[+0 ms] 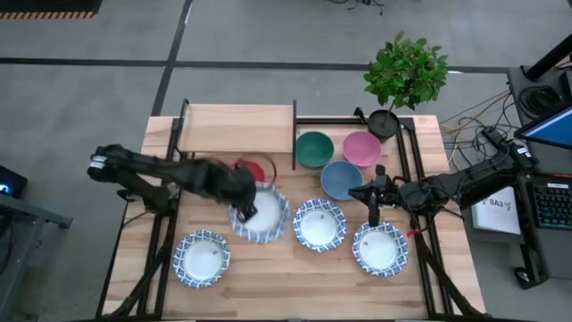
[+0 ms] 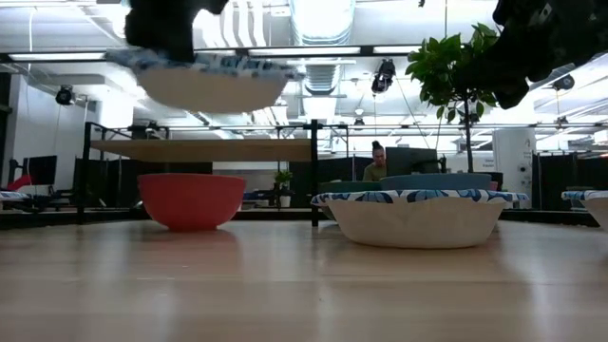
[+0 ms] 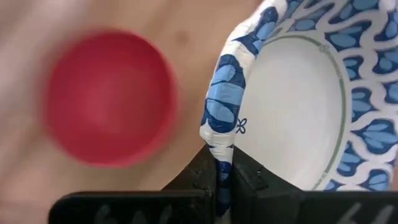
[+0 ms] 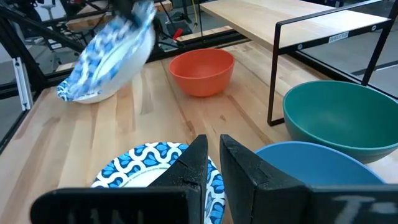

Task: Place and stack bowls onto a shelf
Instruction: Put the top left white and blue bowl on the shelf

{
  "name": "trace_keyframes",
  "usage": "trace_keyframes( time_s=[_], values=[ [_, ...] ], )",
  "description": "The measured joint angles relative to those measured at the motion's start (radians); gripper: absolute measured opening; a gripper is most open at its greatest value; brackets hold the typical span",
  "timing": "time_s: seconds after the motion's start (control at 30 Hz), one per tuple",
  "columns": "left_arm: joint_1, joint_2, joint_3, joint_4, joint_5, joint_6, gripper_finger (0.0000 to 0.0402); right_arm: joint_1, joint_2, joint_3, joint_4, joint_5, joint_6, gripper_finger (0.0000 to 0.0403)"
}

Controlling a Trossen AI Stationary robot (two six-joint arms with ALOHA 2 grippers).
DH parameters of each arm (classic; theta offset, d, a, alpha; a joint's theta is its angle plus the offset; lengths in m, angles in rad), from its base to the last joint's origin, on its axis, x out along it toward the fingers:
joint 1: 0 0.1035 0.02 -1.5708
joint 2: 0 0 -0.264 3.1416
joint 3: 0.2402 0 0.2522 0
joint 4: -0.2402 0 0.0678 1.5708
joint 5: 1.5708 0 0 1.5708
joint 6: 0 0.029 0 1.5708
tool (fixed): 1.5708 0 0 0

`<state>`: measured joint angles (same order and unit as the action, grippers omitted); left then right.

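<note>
My left gripper (image 1: 243, 211) is shut on a white bowl with a blue patterned rim (image 1: 261, 216), which hangs in the air (image 2: 211, 84) in front of the shelf (image 1: 237, 130). A red bowl (image 3: 109, 96) stands on the table beneath it, near the shelf's front edge. Green (image 1: 315, 148), pink (image 1: 361, 148) and blue (image 1: 341, 179) bowls stand to the shelf's right. Three more patterned bowls (image 1: 201, 258) (image 1: 319, 224) (image 1: 380, 248) rest on the table's near half. My right gripper (image 4: 214, 163) waits above the blue bowl, its fingers nearly together and holding nothing. My left gripper pinches the patterned bowl's rim (image 3: 221, 134) at the side toward the table's left, one finger inside the bowl and one outside. The fingers come steeply from above, slanting in from the left. The bowl is lifted clear of the table and tilted (image 4: 109, 59).
A black-potted plant (image 1: 404, 76) stands at the table's far right corner. The shelf's black frame posts (image 4: 273, 74) rise between the red and green bowls. The shelf board (image 2: 209, 149) shows bare wood. A person sits in the room far behind the table (image 2: 377, 163).
</note>
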<state>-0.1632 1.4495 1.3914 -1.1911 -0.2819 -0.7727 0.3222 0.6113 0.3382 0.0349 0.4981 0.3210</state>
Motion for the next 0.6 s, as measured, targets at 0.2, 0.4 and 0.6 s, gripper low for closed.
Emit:
trace_keyframes(
  time_s=[0.2,0.4,0.6],
  values=[
    [0.241,-0.01,0.164,-0.145,-0.095,0.258,0.0,0.0,0.0,0.0,0.004,0.0,0.0,0.0031],
    [0.59,-0.01,0.279,-0.154,-0.067,0.532,0.0,0.0,0.0,0.0,0.007,0.0,0.0,0.0031],
    [1.029,-0.008,0.314,-0.157,0.245,0.686,0.0,0.0,0.0,0.0,0.006,0.0,-0.006,0.0031]
  ],
)
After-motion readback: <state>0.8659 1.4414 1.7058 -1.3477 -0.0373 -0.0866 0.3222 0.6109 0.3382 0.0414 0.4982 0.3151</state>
